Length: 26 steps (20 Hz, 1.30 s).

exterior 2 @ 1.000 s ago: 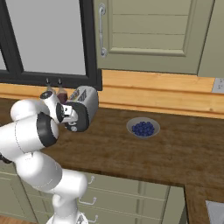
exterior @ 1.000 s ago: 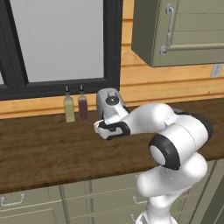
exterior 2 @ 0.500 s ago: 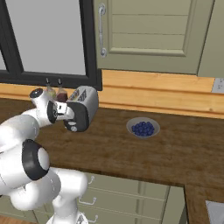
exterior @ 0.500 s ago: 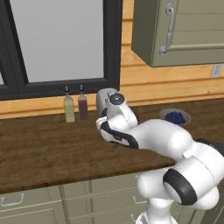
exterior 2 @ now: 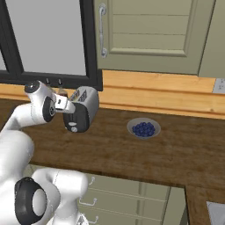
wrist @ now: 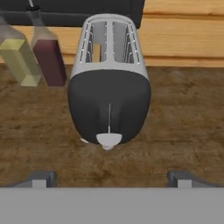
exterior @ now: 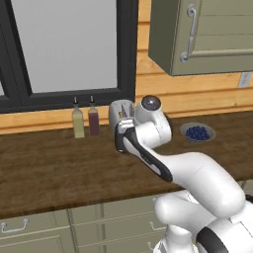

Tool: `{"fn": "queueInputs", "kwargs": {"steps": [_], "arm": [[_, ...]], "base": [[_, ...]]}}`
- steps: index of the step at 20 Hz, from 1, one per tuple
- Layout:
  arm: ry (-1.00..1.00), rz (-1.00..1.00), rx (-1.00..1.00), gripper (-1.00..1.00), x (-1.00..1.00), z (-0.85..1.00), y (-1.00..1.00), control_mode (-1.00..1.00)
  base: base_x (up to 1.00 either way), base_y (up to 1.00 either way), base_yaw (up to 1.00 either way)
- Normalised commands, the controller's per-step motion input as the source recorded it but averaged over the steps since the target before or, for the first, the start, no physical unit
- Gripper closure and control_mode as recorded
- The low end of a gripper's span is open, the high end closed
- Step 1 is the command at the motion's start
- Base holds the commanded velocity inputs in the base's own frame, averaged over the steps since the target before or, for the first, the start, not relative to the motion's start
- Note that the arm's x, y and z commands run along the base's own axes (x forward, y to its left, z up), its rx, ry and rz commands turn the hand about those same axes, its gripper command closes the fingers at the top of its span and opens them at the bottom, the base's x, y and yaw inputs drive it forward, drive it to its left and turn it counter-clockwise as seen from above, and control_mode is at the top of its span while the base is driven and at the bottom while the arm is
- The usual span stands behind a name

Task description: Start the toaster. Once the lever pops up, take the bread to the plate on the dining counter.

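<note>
The silver toaster (wrist: 109,65) stands on the dark wood worktop, its black end face (wrist: 109,107) turned toward my hand. A thin slot line runs down that face to a small pale tab, the lever (wrist: 108,139), at its lower end. A tan piece of bread (wrist: 96,51) shows in the left slot. My gripper (wrist: 111,180) is open, its tips spread wide just short of the end face and touching nothing. From the right base, the gripper (exterior 2: 67,107) sits against the toaster (exterior 2: 85,103). The plate and the dining counter are out of view.
Two bottles, one yellow (wrist: 17,57) and one dark red (wrist: 47,59), stand just left of the toaster against the wall. A bowl of blueberries (exterior 2: 143,128) sits to its right on the worktop (exterior: 49,168). A window and a wall cabinet (exterior: 207,34) hang above.
The arm has drawn back and its elbow has swung out and down, bringing the hand up and away from the toaster's end face. The jaws have stayed open.
</note>
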Motion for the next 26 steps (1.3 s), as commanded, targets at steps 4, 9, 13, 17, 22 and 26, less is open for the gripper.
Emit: {"fn": "queueInputs", "kwargs": {"steps": [4,9,13,17,22,26], "arm": [[0.00,0.00,0.00,-1.00,0.00,1.00,0.00,-1.00],[0.00,0.00,0.00,-1.00,0.00,0.92,0.00,-1.00],[0.00,0.00,0.00,-1.00,-0.01,0.61,0.00,-1.00],[0.00,0.02,0.00,-1.00,0.00,0.04,0.00,-1.00],[0.00,0.00,0.00,-1.00,0.00,0.00,0.00,-1.00],[0.00,0.00,0.00,-1.00,0.00,0.00,0.00,-1.00]], "base": [[0.00,0.00,0.00],[0.00,0.00,0.00],[0.00,0.00,0.00],[0.00,0.00,0.00],[0.00,0.00,0.00],[0.00,0.00,0.00]]}}
